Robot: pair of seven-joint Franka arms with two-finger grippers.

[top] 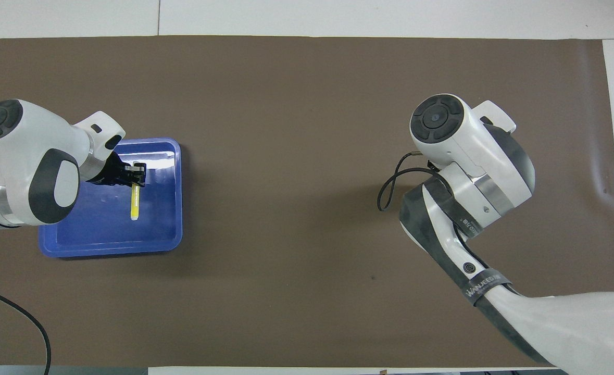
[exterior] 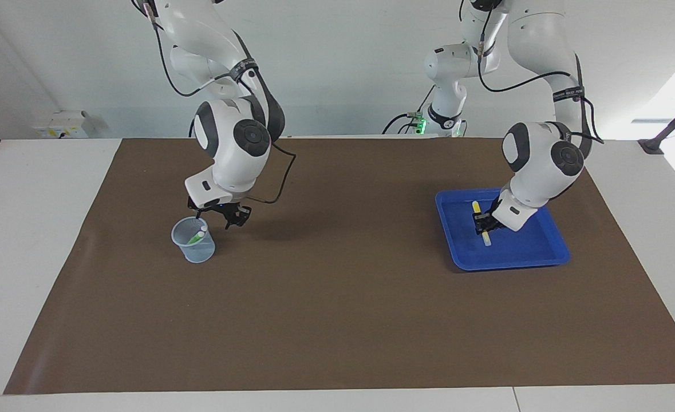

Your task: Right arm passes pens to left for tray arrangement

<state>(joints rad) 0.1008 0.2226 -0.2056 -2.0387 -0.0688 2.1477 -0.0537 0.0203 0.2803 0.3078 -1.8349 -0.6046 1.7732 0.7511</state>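
Seemingly light, stiff and slick, the slim yellow marker pen (exterior: pixel 481 224) suits its mid-barrel hold, clamped in the left hand (exterior: pixel 484 223) over the shallow blue plastic tray (exterior: pixel 549 252), while the right hand (exterior: pixel 221 217) at the pale translucent cup (exterior: pixel 194 240) is open.

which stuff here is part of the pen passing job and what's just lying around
Part of the job:
- yellow pen, held by the left gripper in the tray
- blue tray
- green pen in the cup
- right gripper beside the cup
- translucent cup

Just there:
- brown mat

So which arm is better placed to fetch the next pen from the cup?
Right: the right gripper hangs beside the cup with the green pen; the left gripper holds the yellow pen in the tray.
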